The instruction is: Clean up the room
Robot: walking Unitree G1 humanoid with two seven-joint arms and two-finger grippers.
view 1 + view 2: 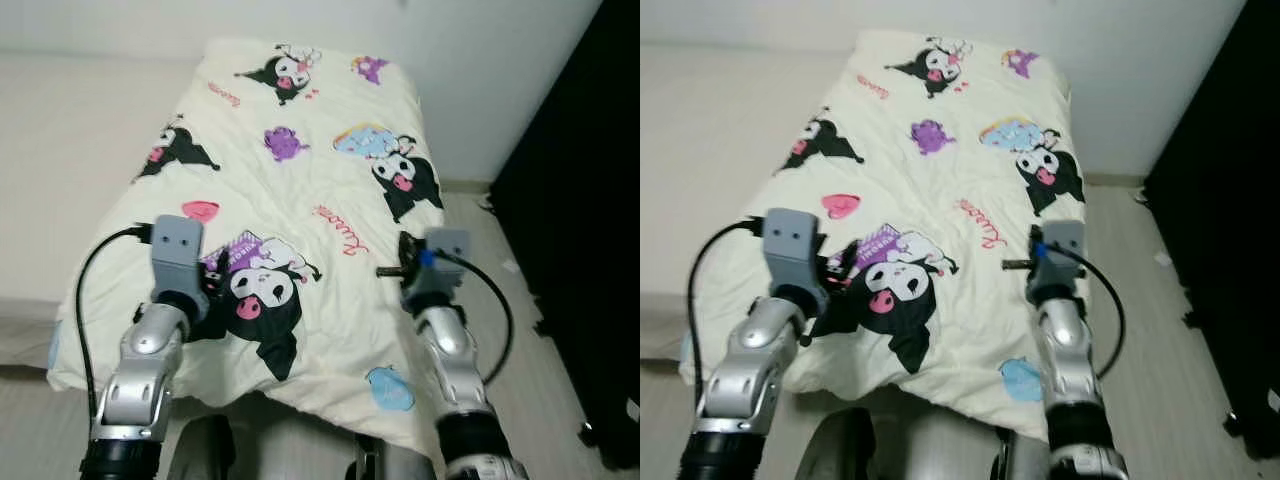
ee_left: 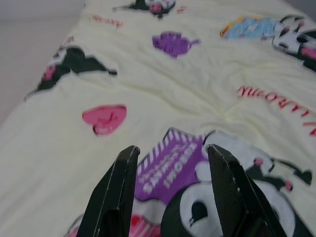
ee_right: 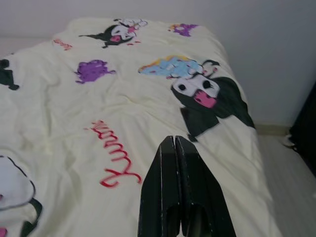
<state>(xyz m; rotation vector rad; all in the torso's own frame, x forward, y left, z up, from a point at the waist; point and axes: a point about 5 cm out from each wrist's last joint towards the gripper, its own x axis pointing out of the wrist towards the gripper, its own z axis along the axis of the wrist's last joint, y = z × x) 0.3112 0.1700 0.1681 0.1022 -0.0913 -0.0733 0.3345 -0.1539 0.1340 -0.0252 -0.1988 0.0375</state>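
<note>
While I hold both arms above the bed:
Left end effector (image 2: 170,190): fingers spread over blanket (image 1: 300,190).
Right end effector (image 3: 177,185): fingers pressed together, empty.

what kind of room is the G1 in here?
Most likely a bedroom. A bed stands against a white wall, spread with a cream blanket printed with cartoon characters. The left gripper, open, and the right gripper, shut, hover over the blanket. Pale floor runs alongside.

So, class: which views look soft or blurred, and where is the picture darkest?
Left wrist view: the blanket looks soft and blurred. Right wrist view: a little soft too. Both eye views: sharper, evenly lit, darkest at the black furniture on the right.
</note>
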